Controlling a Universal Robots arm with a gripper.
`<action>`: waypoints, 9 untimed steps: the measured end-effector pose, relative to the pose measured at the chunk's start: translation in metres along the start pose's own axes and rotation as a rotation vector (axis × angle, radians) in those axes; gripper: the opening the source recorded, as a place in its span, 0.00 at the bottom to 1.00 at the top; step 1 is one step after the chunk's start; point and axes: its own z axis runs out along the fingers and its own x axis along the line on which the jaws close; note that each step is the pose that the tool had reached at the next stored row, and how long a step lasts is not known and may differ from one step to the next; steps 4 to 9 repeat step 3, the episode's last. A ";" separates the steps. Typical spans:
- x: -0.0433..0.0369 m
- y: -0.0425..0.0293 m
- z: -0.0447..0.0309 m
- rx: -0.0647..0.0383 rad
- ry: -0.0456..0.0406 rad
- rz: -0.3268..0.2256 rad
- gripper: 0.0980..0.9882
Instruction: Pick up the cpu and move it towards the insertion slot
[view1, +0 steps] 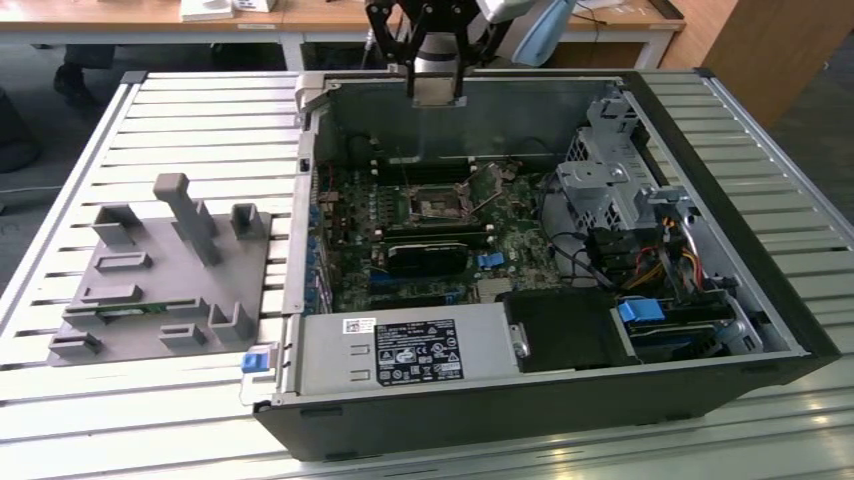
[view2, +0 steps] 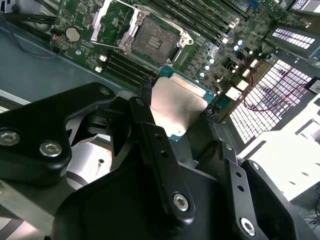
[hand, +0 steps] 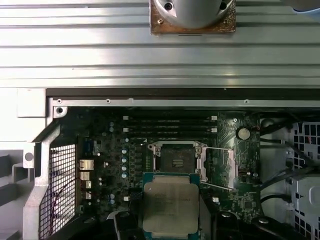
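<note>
The gripper holds the cpu between its two black fingers, clamped on opposite edges of the chip, one fingertip on one side and the other at the far side. The chip is a flat square, so it has no real long axis; its silvery lid faces the wrist cameras and its thin green-edged board faces down toward the motherboard. In the first wrist view the cpu sits square to the board, its edges parallel to those of the insertion slot.

The chip hangs in the air above the open computer case, just beside the slot rather than over it (the slot's metal frame and dark centre are fully exposed next to the chip's edge). In the second wrist view the slot lies past the chip's far corner, apart from it.

In the exterior view the gripper hangs over the case's far wall, and the slot lies on the board below. A grey tray rests on the slatted table beside the case, at the exterior view's left.
</note>
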 end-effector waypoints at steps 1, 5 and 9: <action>-0.0003 0.0000 0.0000 0.000 0.0000 0.000 0.49; -0.0006 0.0000 0.0000 0.000 0.0000 0.000 0.49; -0.0006 0.0000 0.0000 0.000 0.0000 0.000 0.49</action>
